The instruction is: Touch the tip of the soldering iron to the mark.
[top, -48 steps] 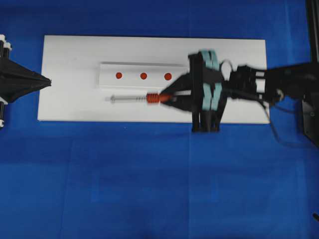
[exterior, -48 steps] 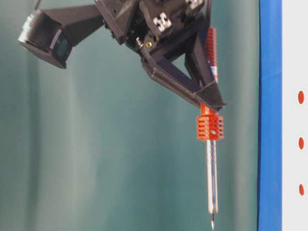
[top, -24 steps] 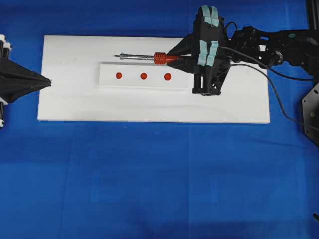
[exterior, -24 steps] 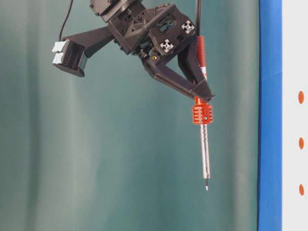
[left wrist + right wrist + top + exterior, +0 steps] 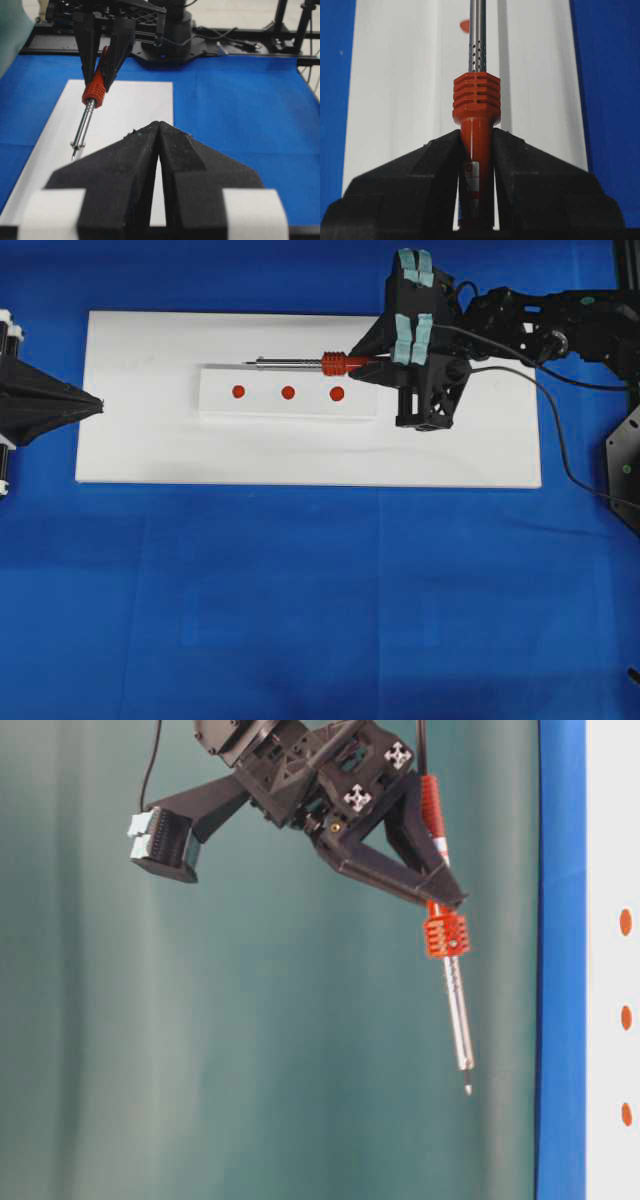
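Right pincer (image 5: 368, 361): clamps your iron (image 5: 300, 364) by its handle, raised above the board (image 5: 150, 455).
Left pincer (image 5: 95, 405): clenched, at board's left edge.
Marks (image 5: 288, 393): uncovered, beside the shaft.

No legible text on anything.

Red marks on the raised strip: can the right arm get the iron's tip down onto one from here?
Probably yes. The right end effector grips the soldering iron, whose tip hangs in the air beside the three red marks; nothing lies between.
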{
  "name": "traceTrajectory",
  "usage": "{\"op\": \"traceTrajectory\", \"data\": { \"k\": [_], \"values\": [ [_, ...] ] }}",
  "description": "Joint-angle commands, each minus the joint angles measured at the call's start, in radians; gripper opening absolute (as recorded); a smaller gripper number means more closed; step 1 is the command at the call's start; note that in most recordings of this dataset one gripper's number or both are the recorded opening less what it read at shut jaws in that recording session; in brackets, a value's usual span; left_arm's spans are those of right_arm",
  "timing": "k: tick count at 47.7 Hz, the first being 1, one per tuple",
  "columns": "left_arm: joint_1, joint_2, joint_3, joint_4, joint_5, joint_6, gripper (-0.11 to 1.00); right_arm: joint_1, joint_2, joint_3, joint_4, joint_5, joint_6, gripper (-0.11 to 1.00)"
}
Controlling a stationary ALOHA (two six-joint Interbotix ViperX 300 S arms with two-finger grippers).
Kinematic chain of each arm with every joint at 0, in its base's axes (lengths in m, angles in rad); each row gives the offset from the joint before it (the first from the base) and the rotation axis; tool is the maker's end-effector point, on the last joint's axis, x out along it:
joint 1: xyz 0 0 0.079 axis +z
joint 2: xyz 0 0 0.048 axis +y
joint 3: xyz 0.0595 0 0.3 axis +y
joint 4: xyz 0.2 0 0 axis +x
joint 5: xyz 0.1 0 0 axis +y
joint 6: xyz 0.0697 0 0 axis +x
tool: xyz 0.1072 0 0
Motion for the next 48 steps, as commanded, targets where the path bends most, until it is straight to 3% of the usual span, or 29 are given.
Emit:
{"op": "traceTrajectory", "data": {
  "k": [1, 12, 48],
  "values": [
    [0.000, 0.009, -0.012, 0.002, -0.011, 0.002, 0.00, -0.018, -0.021, -0.028, -0.005, 0.015, -0.002, 0.06],
    [0.002, 0.009, -0.014, 0.002, -0.011, 0.002, 0.00, -0.029, -0.021, -0.028, -0.031, 0.051, -0.002, 0.06],
    [0.002, 0.009, -0.012, 0.002, -0.011, 0.002, 0.00, -0.029, -0.020, -0.029, -0.031, 0.055, 0.000, 0.06]
  ]
}}
